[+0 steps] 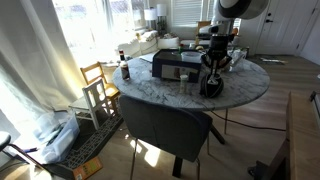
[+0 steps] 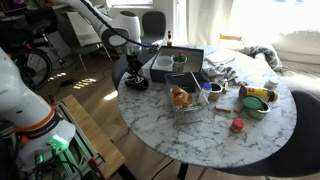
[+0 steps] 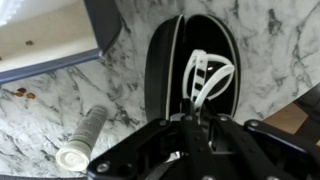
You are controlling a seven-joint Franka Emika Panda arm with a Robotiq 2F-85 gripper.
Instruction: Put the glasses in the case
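Marble tabletop (image 1: 165, 95) fills my screens, cluttered towards its middle. Near the edge, probably for easy reach, the black case (image 3: 162, 60) lies open with the white glasses (image 3: 207, 75) held over it. My gripper (image 3: 196, 120) hangs directly above them; its jaws pinch the frame.

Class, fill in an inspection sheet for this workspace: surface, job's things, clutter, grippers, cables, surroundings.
Surface: round marble table, crowded.
Job's things: white glasses held over the open black case.
Clutter: white tube, red lid, bowl, black box.
Grippers: gripper directly above the case; shut on the glasses.
Cables: a black one across the floor, others along the robot arms.
Surroundings: wooden chair, dark chair.
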